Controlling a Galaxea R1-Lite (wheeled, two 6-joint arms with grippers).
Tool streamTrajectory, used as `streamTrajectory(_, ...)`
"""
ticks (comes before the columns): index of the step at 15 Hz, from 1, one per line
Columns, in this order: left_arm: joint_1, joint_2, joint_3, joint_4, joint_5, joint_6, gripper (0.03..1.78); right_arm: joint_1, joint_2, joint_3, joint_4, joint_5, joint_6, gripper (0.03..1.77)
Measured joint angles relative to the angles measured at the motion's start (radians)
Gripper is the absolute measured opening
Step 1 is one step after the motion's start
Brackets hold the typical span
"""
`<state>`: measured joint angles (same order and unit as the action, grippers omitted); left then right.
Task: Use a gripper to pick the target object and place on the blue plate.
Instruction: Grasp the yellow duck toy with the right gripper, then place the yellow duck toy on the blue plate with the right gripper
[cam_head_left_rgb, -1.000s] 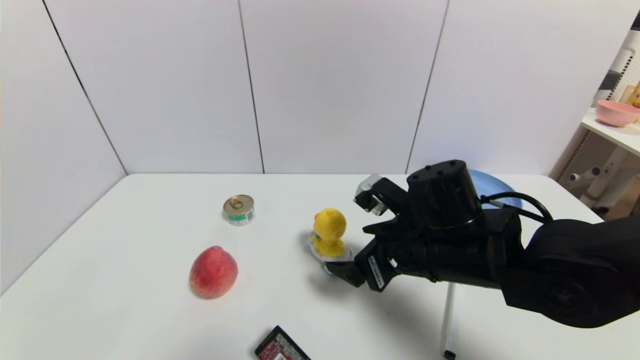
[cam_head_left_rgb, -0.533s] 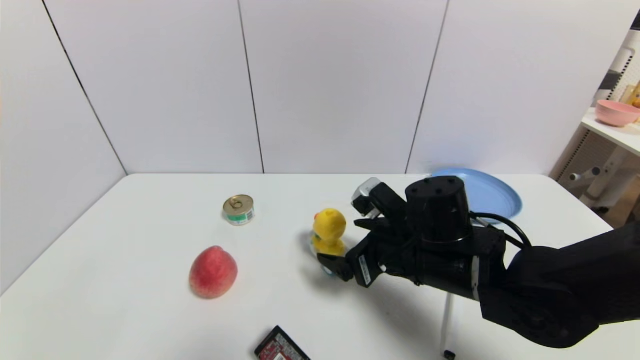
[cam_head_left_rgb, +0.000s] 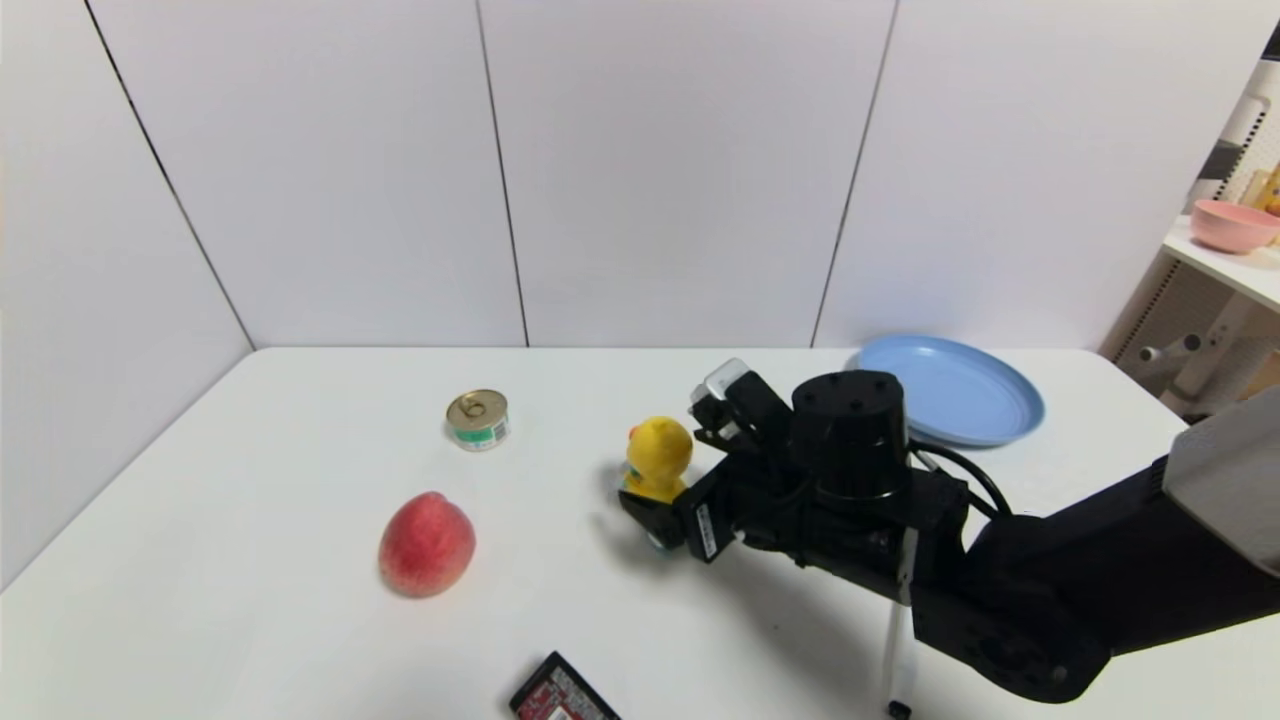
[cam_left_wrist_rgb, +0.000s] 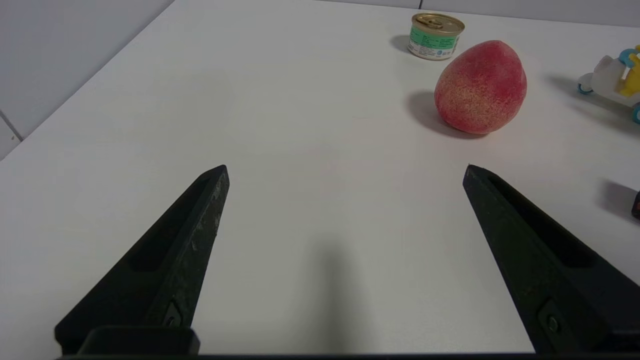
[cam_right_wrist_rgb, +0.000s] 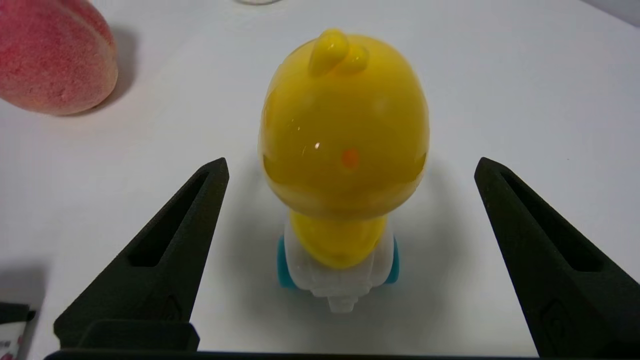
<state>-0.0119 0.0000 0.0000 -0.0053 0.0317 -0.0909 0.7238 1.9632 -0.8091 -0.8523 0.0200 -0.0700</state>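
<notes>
Yellow duck toy (cam_head_left_rgb: 658, 460) stands mid-table, between the spread fingers of the right gripper (cam_right_wrist_rgb: 350, 165), neither touching it. Blue plate (cam_head_left_rgb: 950, 390) lies near the table's far right corner. Left gripper (cam_left_wrist_rgb: 345, 170), fingers apart, hovers near the peach (cam_left_wrist_rgb: 481, 87)

Yellow duck toy (cam_right_wrist_rgb: 344, 150) between spread right gripper (cam_right_wrist_rgb: 350, 172) fingers, seemingly untouched

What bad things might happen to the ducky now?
The right gripper is open with its fingers on either side of the yellow duck, not touching. The duck rides a wheeled base, so a lopsided squeeze might roll or tip it. The blue plate lies behind the arm, so a weak grip might drop the duck on the way.
</notes>
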Motion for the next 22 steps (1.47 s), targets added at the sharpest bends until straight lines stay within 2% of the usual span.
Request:
streamTrajectory(6, 0.000, 0.000, 0.000, 0.000, 0.000, 0.000, 1.69, 0.003, 0.056, -0.047, -0.019, -0.035, 0.001, 1.70)
streamTrajectory(13, 0.000, 0.000, 0.000, 0.000, 0.000, 0.000, 1.69, 0.003, 0.093, -0.071, -0.038, -0.045, 0.000, 1.67)
streamTrajectory(14, 0.000, 0.000, 0.000, 0.000, 0.000, 0.000, 1.69, 0.003, 0.095, -0.071, -0.038, -0.051, 0.000, 1.48)
streamTrajectory(17, 0.000, 0.000, 0.000, 0.000, 0.000, 0.000, 1.69, 0.003, 0.098, -0.071, -0.039, -0.056, 0.000, 1.04)
streamTrajectory(20, 0.000, 0.000, 0.000, 0.000, 0.000, 0.000, 1.69, 0.002, 0.096, -0.069, -0.047, -0.056, 0.000, 0.75)
streamTrajectory(22, 0.000, 0.000, 0.000, 0.000, 0.000, 0.000, 1.69, 0.000, 0.092, -0.061, -0.053, -0.057, 0.000, 0.36)
